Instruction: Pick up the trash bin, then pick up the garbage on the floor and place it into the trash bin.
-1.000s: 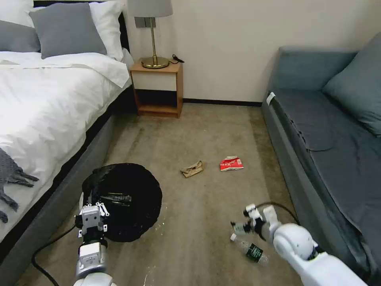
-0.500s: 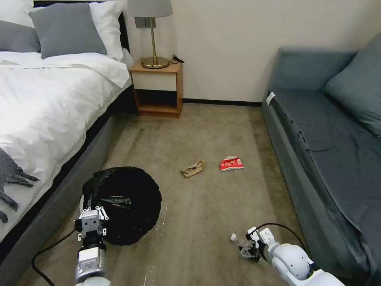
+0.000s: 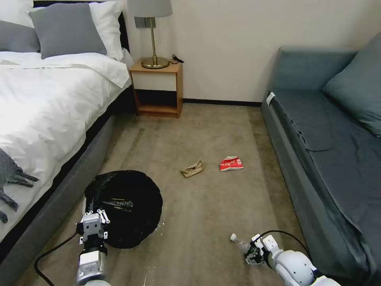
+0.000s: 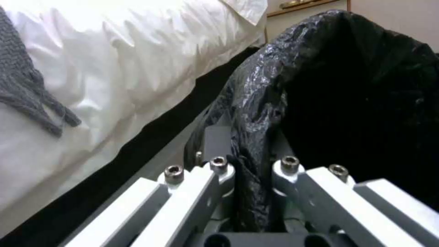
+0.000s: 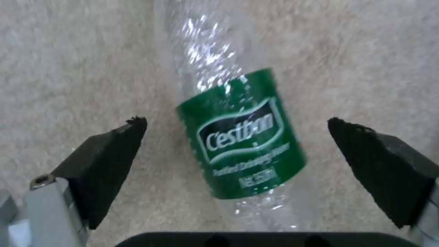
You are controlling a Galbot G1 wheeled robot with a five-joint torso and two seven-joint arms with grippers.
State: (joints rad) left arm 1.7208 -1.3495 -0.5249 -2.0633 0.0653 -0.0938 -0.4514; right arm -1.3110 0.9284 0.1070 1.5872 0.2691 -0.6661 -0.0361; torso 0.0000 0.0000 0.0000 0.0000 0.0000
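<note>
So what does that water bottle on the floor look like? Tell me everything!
The bottle is clear, crinkly-looking plastic with a green label around its middle and a white cap. It lies on its side on the beige carpet near the sofa. The right gripper is open, with one black pad on each side of it, not touching it.

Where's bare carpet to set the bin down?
Free: mid-floor between trash bin, paper scrap and bottle; also the strip from nightstand to sofa. Crowded: beside the bed, where left gripper pinches the bin, and around right gripper.
</note>
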